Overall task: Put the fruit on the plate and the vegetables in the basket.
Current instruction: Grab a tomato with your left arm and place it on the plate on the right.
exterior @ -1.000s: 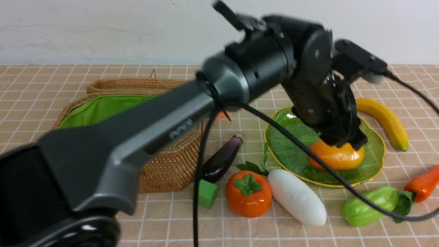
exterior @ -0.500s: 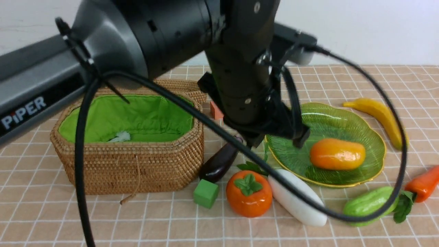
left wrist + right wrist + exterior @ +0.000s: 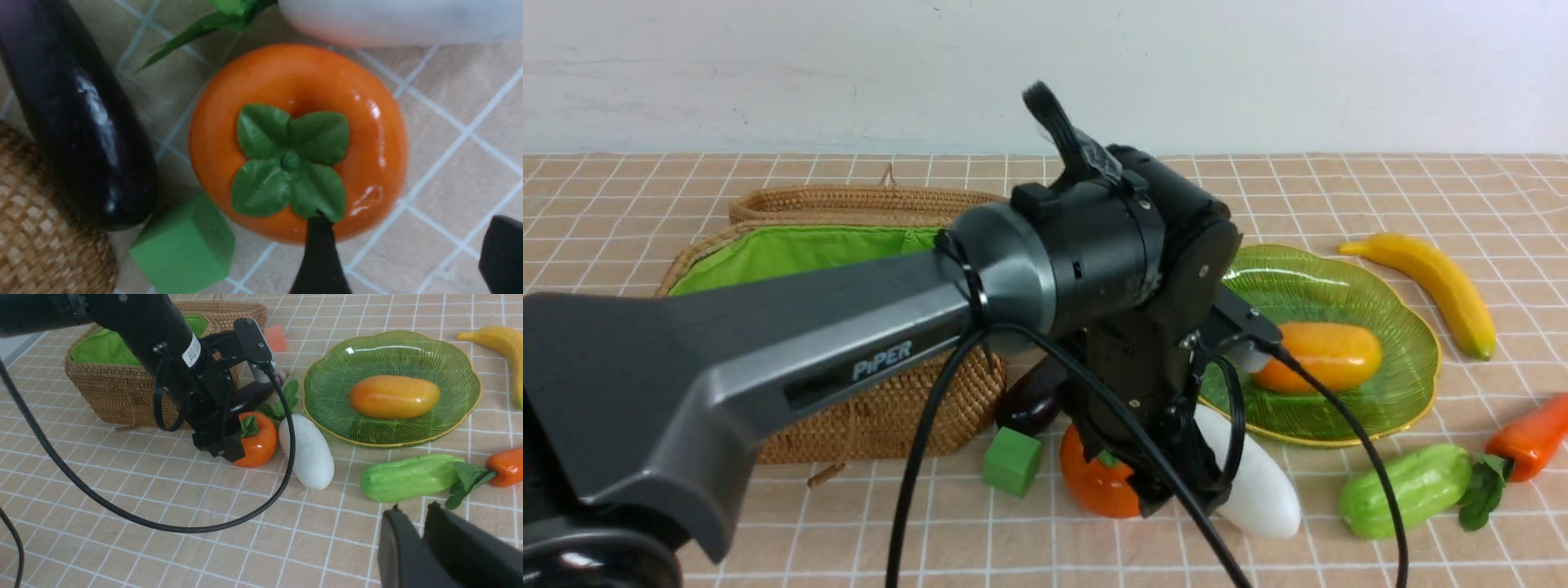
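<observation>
**L. gripper over persimmon, jaws apart; one fruit plated**

L. gripper (image 3: 408,241) points down at the persimmon (image 3: 298,143) with fingers spread wide. One fingertip overlaps the fruit's rim in the wrist view and the other stands off to the side. Nothing is clamped.

R. gripper (image 3: 414,508) hangs above the checked cloth near the cucumber (image 3: 408,477), fingers drawn together and empty.

Fruit:
- Mango (image 3: 394,396) lies in the green plate (image 3: 408,351).
- Persimmon sits on the cloth.
- Banana (image 3: 1437,282) lies on the cloth just beyond the plate's right edge.

Veg, all outside the basket (image 3: 122,392):
- Eggplant (image 3: 81,122) lies btwn basket wall and persimmon.
- Radish (image 3: 306,453) is just beside the persimmon, on the plate side.
- Pepper (image 3: 506,467) sits at the cucumber's leafy end.

Obstructions:
- A green cube (image 3: 184,249) is close against the persimmon, near the eggplant tip.
- The L. arm's cable (image 3: 282,428) loops across the radish.
- In the front view the L. arm hides much of the basket, eggplant and persimmon.

An orange cube (image 3: 276,337) sits behind, btwn basket and plate.
</observation>
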Controlling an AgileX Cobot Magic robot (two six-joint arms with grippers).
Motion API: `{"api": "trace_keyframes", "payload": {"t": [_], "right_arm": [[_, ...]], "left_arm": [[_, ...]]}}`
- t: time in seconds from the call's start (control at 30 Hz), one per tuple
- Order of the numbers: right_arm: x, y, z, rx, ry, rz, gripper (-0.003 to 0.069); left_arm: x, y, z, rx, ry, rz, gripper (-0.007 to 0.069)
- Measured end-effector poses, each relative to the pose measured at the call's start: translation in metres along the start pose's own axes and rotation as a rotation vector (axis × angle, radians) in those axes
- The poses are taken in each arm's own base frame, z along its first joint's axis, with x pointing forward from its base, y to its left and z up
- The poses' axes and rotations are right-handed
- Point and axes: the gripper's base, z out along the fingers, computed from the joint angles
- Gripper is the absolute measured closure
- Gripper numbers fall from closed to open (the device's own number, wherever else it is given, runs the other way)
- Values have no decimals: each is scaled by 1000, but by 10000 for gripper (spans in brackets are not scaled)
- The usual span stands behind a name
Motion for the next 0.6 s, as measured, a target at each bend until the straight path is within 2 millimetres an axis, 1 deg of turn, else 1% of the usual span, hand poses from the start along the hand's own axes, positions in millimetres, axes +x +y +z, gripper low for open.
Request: {"api": "trace_keyframes", "payload": {"t": [0.07, 0.17, 0.2, 0.27, 0.33, 0.43, 0.6], "right_arm": [[1, 0, 0, 4, 15, 0, 554], [3, -1, 0, 9, 32, 0, 554], [4, -1, 0, 13, 46, 0, 554], [7, -2, 0, 21, 77, 0, 554], [9, -2, -1, 27, 101, 0, 554], [10, -2, -1, 19, 106, 4, 554], [10, 0, -1, 0, 111, 11, 554]], "left_arm": [[1, -5, -1, -46, 22, 0, 122], [1, -16, -8, -97, 9, 20, 134], [-2, -22, -12, -119, -24, 39, 142], [-6, -30, -12, -122, -81, 64, 146], [-8, -32, -10, -123, -114, 76, 146], [-9, -30, 1, -165, -118, 106, 143], [-12, -29, 27, -204, -105, 142, 95]]}}
